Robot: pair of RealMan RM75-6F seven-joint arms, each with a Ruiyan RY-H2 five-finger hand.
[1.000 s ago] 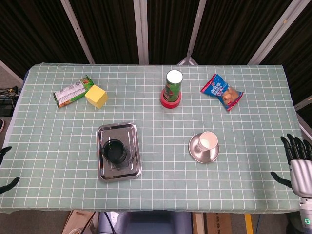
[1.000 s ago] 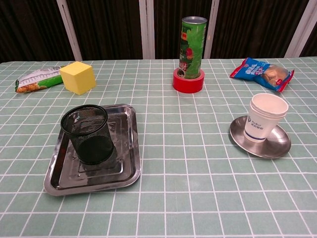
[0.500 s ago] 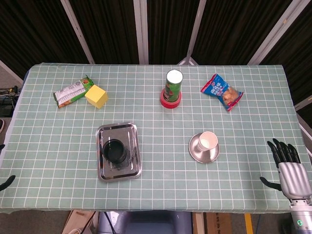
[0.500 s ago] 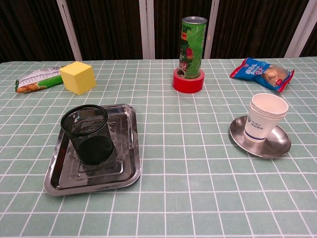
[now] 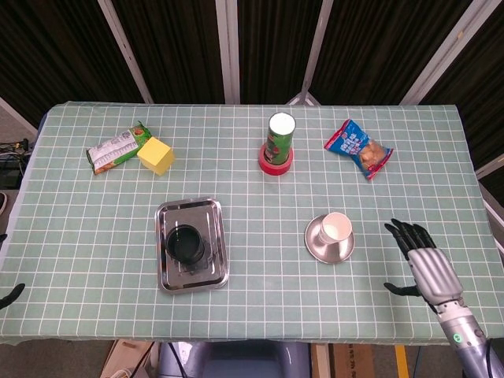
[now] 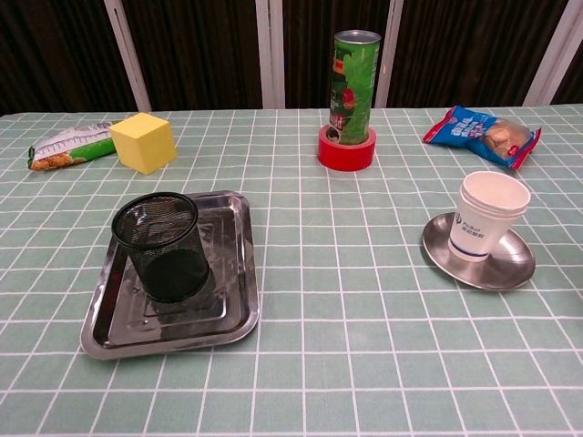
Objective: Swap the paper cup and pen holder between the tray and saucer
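Note:
A white paper cup (image 5: pixel 335 227) (image 6: pixel 486 215) stands upright on the round metal saucer (image 5: pixel 318 246) (image 6: pixel 510 266) right of centre. A black mesh pen holder (image 5: pixel 186 245) (image 6: pixel 165 246) stands in the rectangular metal tray (image 5: pixel 171 215) (image 6: pixel 232 309) left of centre. My right hand (image 5: pixel 424 264) hovers over the table to the right of the saucer, fingers spread and empty, and shows only in the head view. Only a dark tip of my left hand (image 5: pixel 9 294) shows at the left edge of the head view, off the table.
A green chip can (image 5: pixel 279 138) (image 6: pixel 354 86) stands inside a red tape roll (image 5: pixel 267 164) (image 6: pixel 346 151) at the back centre. A blue snack bag (image 5: pixel 359 147) (image 6: pixel 482 134) lies back right. A yellow block (image 5: pixel 156 156) (image 6: pixel 144 142) and a green snack packet (image 5: pixel 115 148) (image 6: pixel 66 146) lie back left.
My right hand has moved left and forward over the table, from the right edge toward the saucer. The cup, pen holder, tray and saucer have not moved.

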